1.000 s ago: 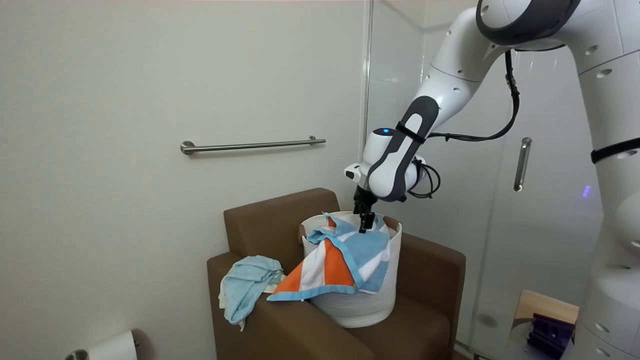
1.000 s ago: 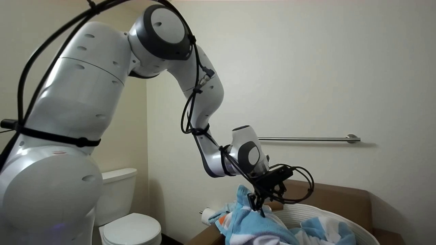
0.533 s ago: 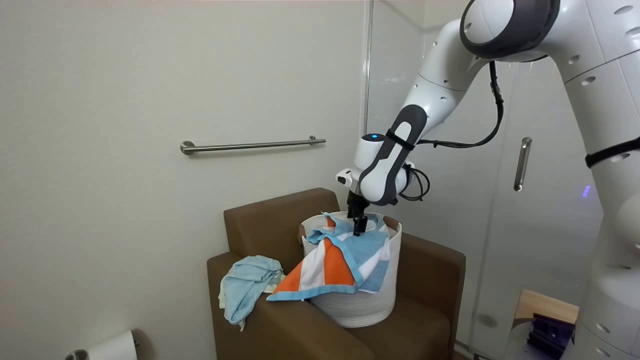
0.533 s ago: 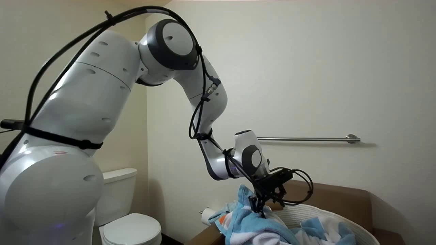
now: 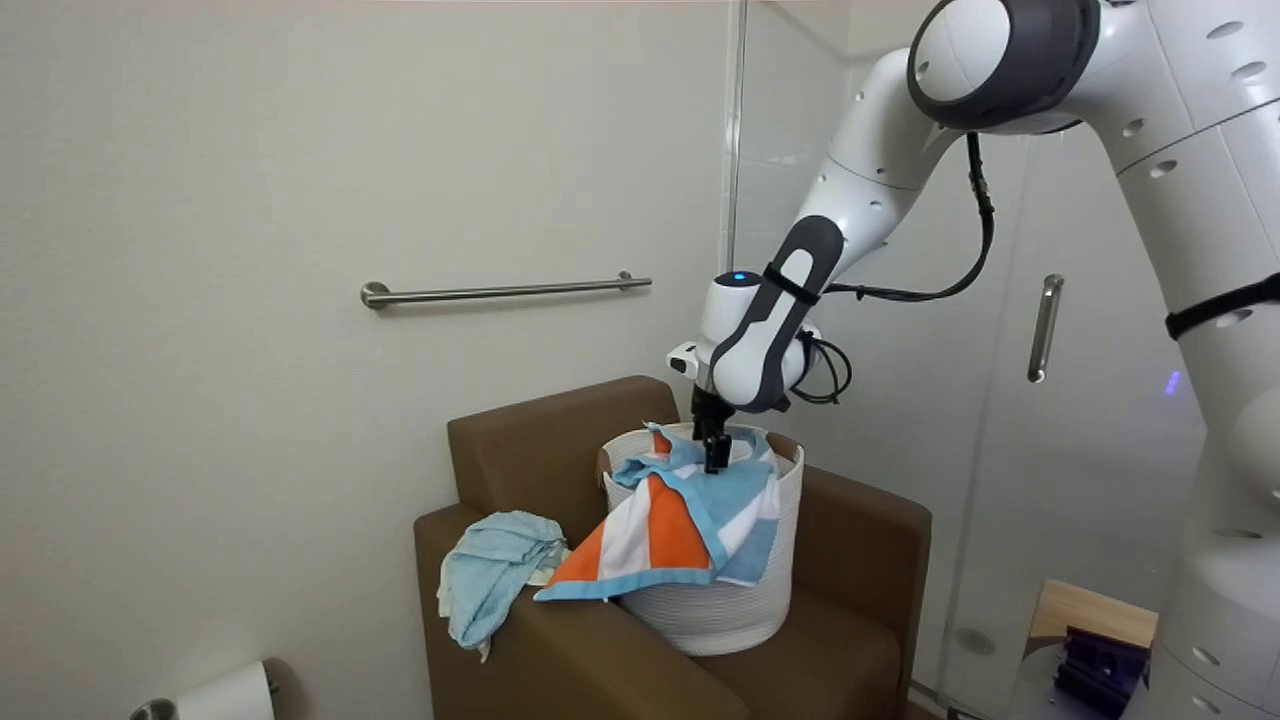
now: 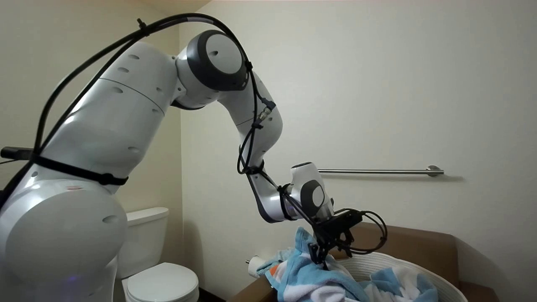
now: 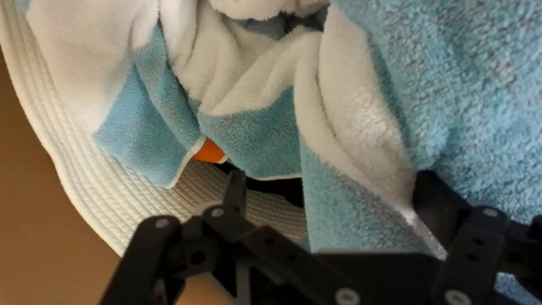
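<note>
The fingers (image 7: pixel 438 212) stand fully spread and unclamped, a fold of the striped towel (image 5: pixel 678 530) between them; from where I stand, the towel drapes over the rim of the white basket (image 5: pixel 730 625) toward an armrest (image 5: pixel 600 655); the basket occupies the brown armchair (image 5: pixel 845 640); a light-blue cloth (image 5: pixel 503 570) overhangs that armrest's outer edge near its rear corner.

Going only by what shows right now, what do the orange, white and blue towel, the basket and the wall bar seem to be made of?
Towel: soft, matt fabric, probably cotton terry; the wrist view shows fuzzy pile.
Basket: matt, perhaps cotton rope; fine ridges circle its sides.
Wall bar: metal, likely steel with a satin finish; grey with soft highlights.
</note>
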Robot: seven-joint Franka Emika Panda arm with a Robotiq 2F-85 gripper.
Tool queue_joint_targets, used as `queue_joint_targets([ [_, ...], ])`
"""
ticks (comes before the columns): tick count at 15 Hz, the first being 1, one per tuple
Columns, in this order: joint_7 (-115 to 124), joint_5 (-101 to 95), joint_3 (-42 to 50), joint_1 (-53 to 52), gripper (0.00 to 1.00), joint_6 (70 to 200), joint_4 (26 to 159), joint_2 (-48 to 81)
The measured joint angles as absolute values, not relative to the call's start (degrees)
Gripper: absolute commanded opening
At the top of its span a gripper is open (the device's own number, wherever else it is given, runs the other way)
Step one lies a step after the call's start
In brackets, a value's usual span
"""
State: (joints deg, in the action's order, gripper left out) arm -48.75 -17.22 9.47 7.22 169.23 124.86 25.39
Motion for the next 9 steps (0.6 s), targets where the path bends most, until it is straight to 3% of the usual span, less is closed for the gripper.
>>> queue_joint_targets([
  [9, -48.7, -17.3, 9.2, 7.2, 1.00, 168.7, 125.2, 25.6],
])
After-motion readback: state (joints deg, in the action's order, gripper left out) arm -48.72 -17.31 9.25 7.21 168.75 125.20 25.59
